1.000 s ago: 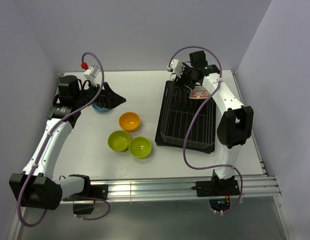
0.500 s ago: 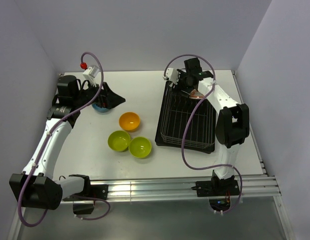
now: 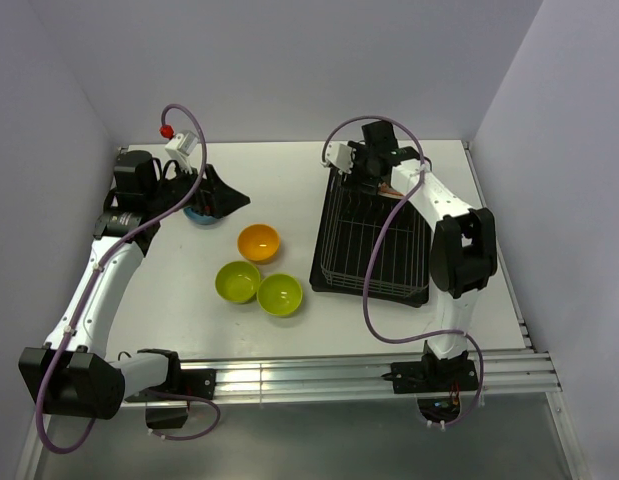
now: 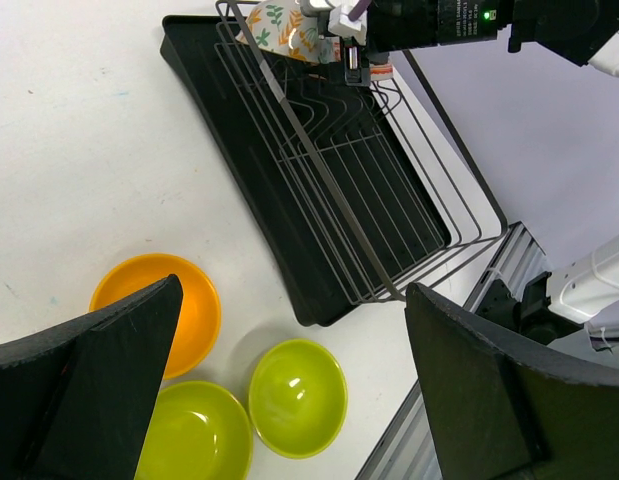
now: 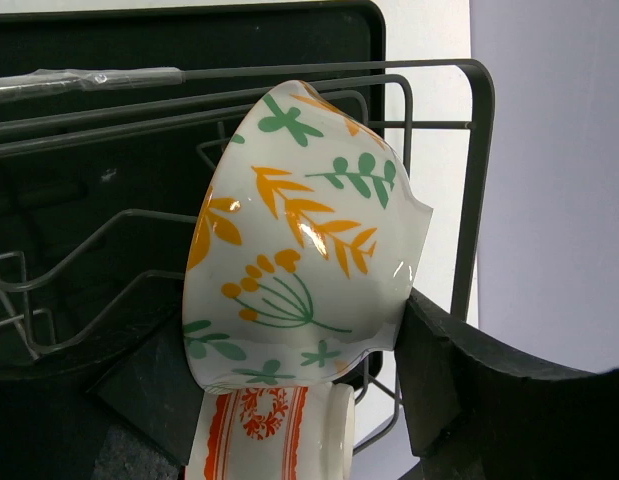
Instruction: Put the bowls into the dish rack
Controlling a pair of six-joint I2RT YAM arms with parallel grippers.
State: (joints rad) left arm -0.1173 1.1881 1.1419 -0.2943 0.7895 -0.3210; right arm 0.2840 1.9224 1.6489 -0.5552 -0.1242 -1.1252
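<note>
At the upper right of the overhead view the right gripper (image 3: 374,172) has its fingers clamped on the cream-white bowl (image 5: 299,250), held on edge over the far end of the dish rack (image 3: 369,260) — tipped that way, I'd judge, so the rim can slot between the tines rather than lie flat; the wrist view shows the leaf pattern, the wires close behind the bowl, and a second white piece with red-orange marks (image 5: 254,440) just beneath, which I cannot identify. At the upper left the left gripper (image 3: 227,190) hangs over the blue bowl (image 3: 197,215), fingers wide apart and empty, seemingly placed to take it; its own camera misses that bowl, showing instead the orange bowl (image 4: 159,310) and two lime green bowls (image 4: 299,395) on the table (image 3: 169,300) beside the rack.
</note>
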